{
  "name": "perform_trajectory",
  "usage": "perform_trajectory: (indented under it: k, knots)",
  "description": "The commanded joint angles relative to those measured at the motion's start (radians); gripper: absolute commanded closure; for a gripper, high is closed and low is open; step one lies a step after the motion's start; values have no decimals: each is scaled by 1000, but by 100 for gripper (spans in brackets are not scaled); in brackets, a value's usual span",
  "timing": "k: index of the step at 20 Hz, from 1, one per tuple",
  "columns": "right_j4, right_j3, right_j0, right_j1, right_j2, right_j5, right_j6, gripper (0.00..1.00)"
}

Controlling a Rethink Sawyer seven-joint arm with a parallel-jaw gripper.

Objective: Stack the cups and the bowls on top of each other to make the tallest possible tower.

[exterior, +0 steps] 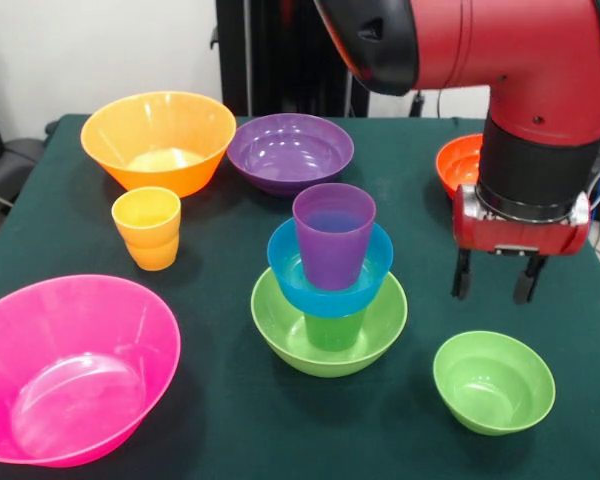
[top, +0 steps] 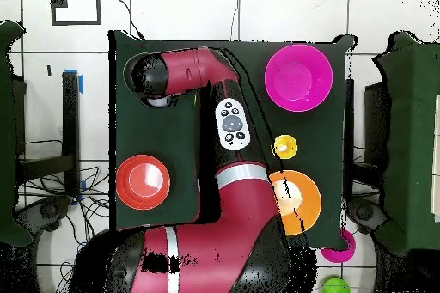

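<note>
In the front view the tower [exterior: 330, 285] stands mid-table: a lime-green bowl [exterior: 280, 330] holds a green cup [exterior: 335, 330], which carries a blue bowl [exterior: 290, 270] with a purple cup [exterior: 333, 232] upright in it. A small green bowl [exterior: 493, 380] sits alone on the cloth at the front right. My gripper [exterior: 494, 282] hangs open and empty just above and behind that small bowl, to the right of the tower. A yellow-orange cup [exterior: 147, 227] stands left of the tower. In the overhead view the arm [top: 185, 70] hides the tower and the gripper.
Large bowls ring the table: pink [exterior: 70, 365] at the front left, orange [exterior: 158, 140] and purple [exterior: 290, 150] at the back, red-orange [exterior: 458, 163] partly behind the arm. From overhead, pink bowl [top: 297, 77], yellow-orange cup [top: 284, 146], orange bowl [top: 301, 208] and red-orange bowl [top: 143, 181] show.
</note>
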Motion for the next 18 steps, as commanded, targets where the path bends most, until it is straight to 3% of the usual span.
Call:
perform_trajectory:
  k: [1,9,18]
  knots:
    - [-9,-132,31,74,-12,4,97,0]
    - [3,-261,46,140,-15,47,75,0]
    - [22,-247,89,142,-49,31,146,0]
